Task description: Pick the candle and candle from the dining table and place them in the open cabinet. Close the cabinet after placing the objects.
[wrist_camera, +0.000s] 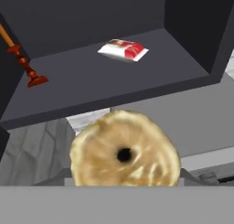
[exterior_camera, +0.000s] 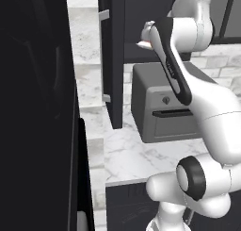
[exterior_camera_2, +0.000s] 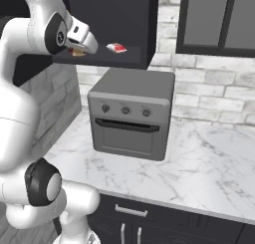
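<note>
Near lens: round tan candle (wrist_camera: pixel 124 154) pinched in gripper (exterior_camera_2: pixel 79 48), fingertips hidden | 12 o'clock: open cabinet (wrist_camera: pixel 105 79) shelf, red-white packet (wrist_camera: pixel 123 50) | 10 o'clock: red candlestick (wrist_camera: pixel 25 65) | step: placing candle | next: reach forward, lower, release.

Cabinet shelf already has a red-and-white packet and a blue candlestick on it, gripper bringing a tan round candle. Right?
Not quite: the candlestick is red-brown, not blue, per the hand view. The packet lies on the cabinet shelf, and the tan round candle is at the gripper.
</note>
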You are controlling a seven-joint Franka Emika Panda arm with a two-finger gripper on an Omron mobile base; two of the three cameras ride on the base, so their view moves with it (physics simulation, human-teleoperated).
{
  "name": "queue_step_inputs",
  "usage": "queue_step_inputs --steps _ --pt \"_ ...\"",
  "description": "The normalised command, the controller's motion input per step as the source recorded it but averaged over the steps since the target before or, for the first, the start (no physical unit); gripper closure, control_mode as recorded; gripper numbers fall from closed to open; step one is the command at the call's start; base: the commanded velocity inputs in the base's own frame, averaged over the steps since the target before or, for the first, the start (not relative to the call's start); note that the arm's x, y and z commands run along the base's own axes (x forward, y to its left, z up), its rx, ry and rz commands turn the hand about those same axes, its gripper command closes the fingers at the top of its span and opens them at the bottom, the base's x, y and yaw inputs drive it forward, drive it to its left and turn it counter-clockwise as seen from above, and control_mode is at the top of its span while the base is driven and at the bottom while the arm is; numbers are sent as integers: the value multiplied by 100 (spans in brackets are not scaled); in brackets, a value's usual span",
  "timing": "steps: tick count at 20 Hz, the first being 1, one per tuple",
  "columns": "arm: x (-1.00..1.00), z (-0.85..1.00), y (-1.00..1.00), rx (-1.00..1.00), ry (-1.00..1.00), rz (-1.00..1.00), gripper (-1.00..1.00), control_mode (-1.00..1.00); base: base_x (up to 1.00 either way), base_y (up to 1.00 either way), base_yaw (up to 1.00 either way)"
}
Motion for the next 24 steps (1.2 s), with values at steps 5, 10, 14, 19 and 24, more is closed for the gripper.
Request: queue_step_inputs --steps 5,10,14,19,24 --pt "28 -1 8 -3 0 0 100 -100 0 0 0" --pt "21 -8 1 -2 4 0 100 -100 0 0 0" --pt "17 -6 0 0 6 0 100 -100 0 0 0" --pt "17 -1 0 0 5 0 100 -100 0 0 0" --pt "20 0 0 0 5 0 100 -100 0 0 0"
